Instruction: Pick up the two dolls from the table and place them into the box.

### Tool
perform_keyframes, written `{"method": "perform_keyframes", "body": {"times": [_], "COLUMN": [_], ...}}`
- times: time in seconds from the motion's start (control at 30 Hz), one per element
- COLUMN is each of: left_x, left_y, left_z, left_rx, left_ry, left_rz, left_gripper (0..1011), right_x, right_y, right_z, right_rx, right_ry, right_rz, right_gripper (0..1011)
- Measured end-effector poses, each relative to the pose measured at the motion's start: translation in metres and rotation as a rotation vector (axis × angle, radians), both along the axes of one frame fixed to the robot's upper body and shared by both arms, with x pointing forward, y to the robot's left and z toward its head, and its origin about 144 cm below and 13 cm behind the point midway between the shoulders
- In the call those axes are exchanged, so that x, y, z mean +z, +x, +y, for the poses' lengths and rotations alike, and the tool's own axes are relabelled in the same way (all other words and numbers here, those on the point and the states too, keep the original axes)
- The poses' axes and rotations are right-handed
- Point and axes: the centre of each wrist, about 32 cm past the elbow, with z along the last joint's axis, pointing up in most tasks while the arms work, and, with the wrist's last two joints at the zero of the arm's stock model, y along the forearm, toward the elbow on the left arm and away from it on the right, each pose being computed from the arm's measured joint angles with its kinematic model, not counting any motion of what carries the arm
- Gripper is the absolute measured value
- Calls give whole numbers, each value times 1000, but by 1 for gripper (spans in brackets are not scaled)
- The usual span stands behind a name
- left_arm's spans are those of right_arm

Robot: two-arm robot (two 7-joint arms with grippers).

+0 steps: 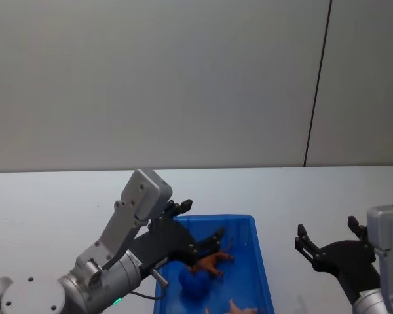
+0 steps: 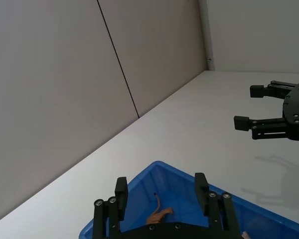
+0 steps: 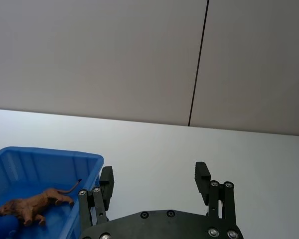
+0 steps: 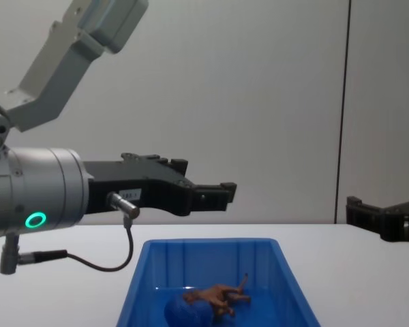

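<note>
Both dolls (image 1: 209, 263) in box (image 1: 259, 252); left tool (image 1: 200, 226) above it.

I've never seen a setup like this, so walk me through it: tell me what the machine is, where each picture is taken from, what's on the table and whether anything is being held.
This is a two-armed robot at a white table. One picture looks down from its head, one looks across from its chest, and two come from cameras on its wrists.

The left gripper hangs open over a blue box. The right gripper, also open, hovers over the table beside the box. Neither holds anything.

Inside the box lies a reddish-brown toy animal. A pale pink toy shows at the head view's bottom edge, also in the box. A rounded blue shape sits by the brown toy; I cannot tell what it is.
</note>
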Motion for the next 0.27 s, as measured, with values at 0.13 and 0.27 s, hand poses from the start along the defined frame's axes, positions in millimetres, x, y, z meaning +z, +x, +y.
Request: {"method": "perform_keyframes", "body": {"times": [0.13, 0.27], "left_x": [1, 2], "left_y": [1, 1], "left_z": [-2, -3], "left_rx": [-13, -21], "left_ry": [-1, -1], "left_rz": [-2, -4], "left_gripper": [929, 1003], "right_x": [0, 0], "right_y": [0, 0], "right_z": [0, 0], "right_rx": [0, 0], "right_ry": [0, 0], "right_rz": [0, 0], "right_gripper": [1001, 1001]}}
